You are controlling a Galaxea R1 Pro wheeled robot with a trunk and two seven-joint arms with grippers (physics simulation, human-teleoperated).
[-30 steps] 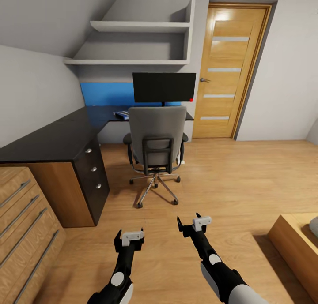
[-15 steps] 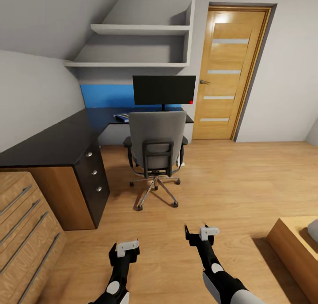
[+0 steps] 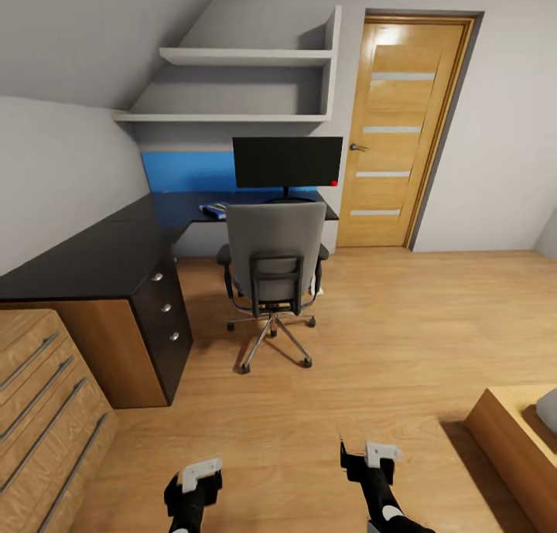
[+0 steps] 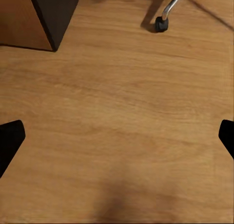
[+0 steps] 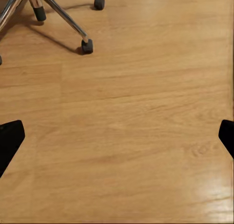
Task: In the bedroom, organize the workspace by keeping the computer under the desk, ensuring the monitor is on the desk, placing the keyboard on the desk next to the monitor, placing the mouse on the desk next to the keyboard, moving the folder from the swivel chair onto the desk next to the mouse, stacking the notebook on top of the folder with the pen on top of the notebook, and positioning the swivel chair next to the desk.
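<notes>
The swivel chair (image 3: 275,247) stands with its grey back toward me, in front of the black desk (image 3: 93,254). On the desk behind it stands the monitor (image 3: 287,162). A flat blue thing that looks like the folder (image 3: 214,207) lies on the desk left of the monitor. The chair hides the computer, keyboard, mouse, notebook and pen. My left gripper (image 3: 193,480) (image 4: 117,136) and right gripper (image 3: 368,459) (image 5: 117,136) hang low over bare floor, both open and holding nothing. A chair caster (image 4: 161,24) and chrome legs (image 5: 63,17) lie ahead of them.
A light wooden chest of drawers (image 3: 46,394) stands at the left, beside the desk's black drawer unit (image 3: 166,309). A wooden door (image 3: 402,127) is at the back right, with wall shelves (image 3: 247,84) above the desk. A low wooden bed corner (image 3: 507,436) juts in at the right.
Both grippers have sunk toward the lower edge of the head view, drawn back from the chair. The whole picture has shifted slightly downward, so the camera has moved.
</notes>
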